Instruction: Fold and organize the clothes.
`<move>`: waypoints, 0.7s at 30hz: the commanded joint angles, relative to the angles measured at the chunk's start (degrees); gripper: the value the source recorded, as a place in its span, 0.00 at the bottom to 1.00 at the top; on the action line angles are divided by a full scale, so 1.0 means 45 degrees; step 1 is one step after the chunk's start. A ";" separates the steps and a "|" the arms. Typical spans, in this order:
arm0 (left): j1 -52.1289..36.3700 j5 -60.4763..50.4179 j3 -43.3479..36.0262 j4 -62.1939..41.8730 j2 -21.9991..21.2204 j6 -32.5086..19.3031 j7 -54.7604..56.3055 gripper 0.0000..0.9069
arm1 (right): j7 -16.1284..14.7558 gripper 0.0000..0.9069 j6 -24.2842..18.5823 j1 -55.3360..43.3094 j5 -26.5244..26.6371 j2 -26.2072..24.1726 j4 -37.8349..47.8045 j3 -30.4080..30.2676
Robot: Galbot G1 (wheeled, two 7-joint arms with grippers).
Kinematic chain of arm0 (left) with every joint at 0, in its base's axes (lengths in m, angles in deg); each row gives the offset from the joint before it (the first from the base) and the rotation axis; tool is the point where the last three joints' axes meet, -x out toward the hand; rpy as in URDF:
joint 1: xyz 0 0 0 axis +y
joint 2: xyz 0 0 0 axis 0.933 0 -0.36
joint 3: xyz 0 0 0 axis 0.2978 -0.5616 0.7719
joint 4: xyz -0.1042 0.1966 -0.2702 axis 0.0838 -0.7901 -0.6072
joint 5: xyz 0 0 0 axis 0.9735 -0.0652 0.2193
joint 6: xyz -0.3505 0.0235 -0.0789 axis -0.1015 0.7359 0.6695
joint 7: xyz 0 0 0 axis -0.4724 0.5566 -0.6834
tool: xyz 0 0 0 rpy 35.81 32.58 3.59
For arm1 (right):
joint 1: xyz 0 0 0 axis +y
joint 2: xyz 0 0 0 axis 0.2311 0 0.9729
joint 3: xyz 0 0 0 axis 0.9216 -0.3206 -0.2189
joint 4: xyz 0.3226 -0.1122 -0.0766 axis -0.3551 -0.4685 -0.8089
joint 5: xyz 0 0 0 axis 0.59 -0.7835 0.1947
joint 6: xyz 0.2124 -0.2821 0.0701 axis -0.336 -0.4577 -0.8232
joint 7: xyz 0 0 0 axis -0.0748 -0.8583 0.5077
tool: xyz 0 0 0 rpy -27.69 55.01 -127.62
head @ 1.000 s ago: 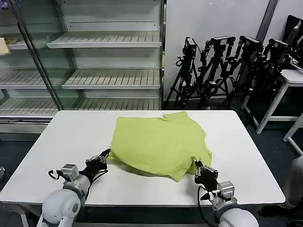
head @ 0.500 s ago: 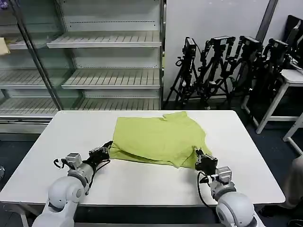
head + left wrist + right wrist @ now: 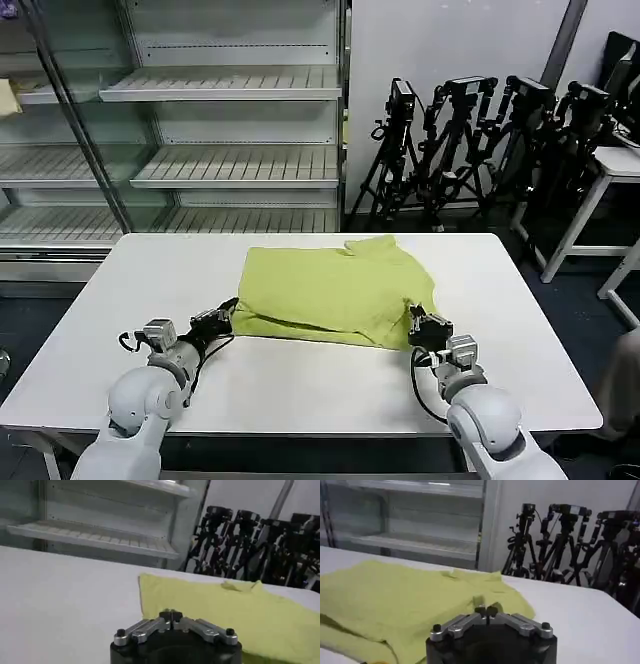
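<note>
White tabletop (image 3: pixel 120 290), empty shelving behind, tripods (image 3: pixel 470 150) at far right. Left gripper (image 3: pixel 222 318) raised above tabletop, jaws closed together at near left edge of lime T-shirt (image 3: pixel 335 290); whether fabric is pinched, unclear. T-shirt folded over itself, near side raised, at tabletop centre, spanning the space between both sets of jaws. Right gripper (image 3: pixel 424 327) at near right corner of T-shirt, jaws together, tips meeting over the fabric.

White table (image 3: pixel 120 300) bears a folded T-shirt (image 3: pixel 335 290).
</note>
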 commanded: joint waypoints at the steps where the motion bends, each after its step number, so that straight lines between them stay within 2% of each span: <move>1: -0.0125 0.0041 -0.0047 -0.0207 0.0006 -0.0007 -0.0003 0.02 | 0.0013 0.00 0.0001 -0.0307 -0.0003 -0.0020 0.0432 -0.0057; 21: -0.0727 -0.0155 -0.0087 -0.1211 -0.0092 -0.0072 -0.0071 0.02 | -0.0173 0.00 -0.0229 -0.0649 -0.0269 0.0289 0.1155 -0.0080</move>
